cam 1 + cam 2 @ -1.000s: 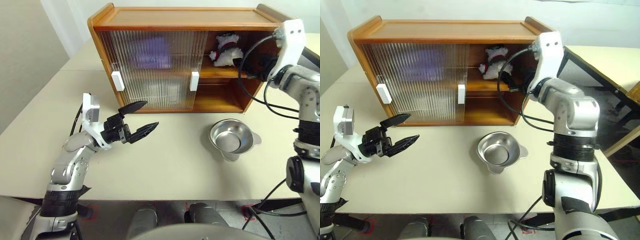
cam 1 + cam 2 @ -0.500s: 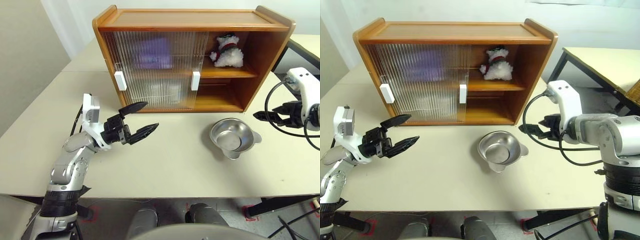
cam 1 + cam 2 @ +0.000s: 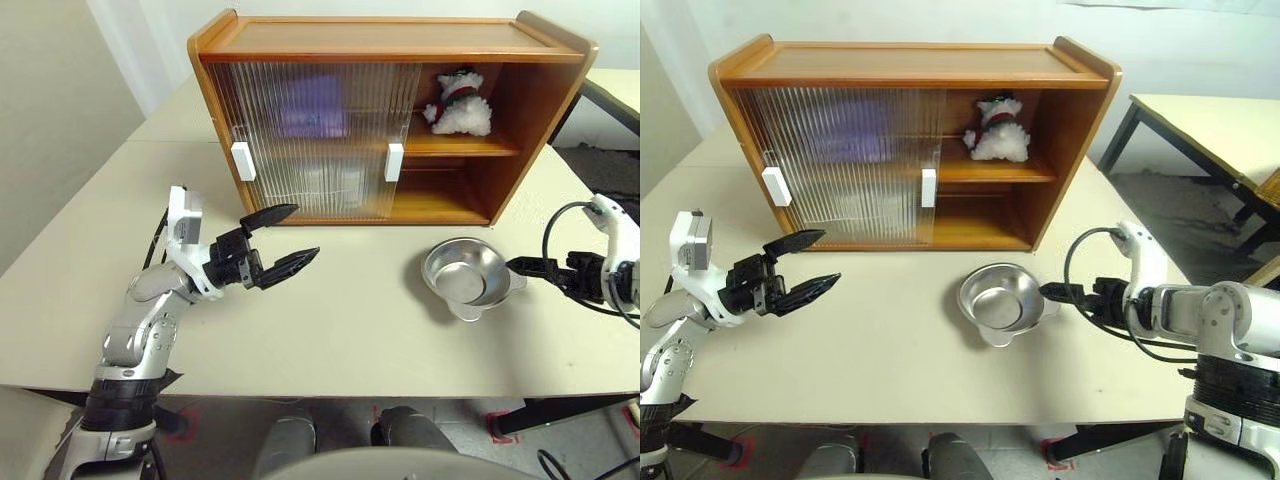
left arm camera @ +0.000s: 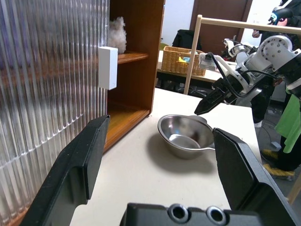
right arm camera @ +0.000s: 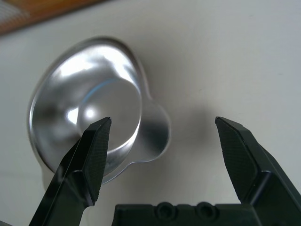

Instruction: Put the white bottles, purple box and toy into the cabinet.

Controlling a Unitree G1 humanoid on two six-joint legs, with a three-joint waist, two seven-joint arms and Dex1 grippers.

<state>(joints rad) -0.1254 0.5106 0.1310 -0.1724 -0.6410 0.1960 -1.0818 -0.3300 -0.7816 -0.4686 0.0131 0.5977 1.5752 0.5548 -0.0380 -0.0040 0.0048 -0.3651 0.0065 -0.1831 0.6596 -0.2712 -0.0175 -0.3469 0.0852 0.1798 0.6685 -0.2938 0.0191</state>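
A pale worktop [image 3: 350, 330] carries the wooden cabinet [image 3: 390, 40] and a shallow metal bowl [image 3: 463, 279]. The bowl lies just off the right gripper [image 3: 527, 267], well apart from the left gripper [image 3: 283, 237].

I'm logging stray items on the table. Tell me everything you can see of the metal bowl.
The metal bowl is shallow, round and shiny, like polished steel, with flat tab handles at its rim. It is empty and sits upright on the beige table, in front of the cabinet's open right side. The right claw hangs open beside one tab, not touching it.
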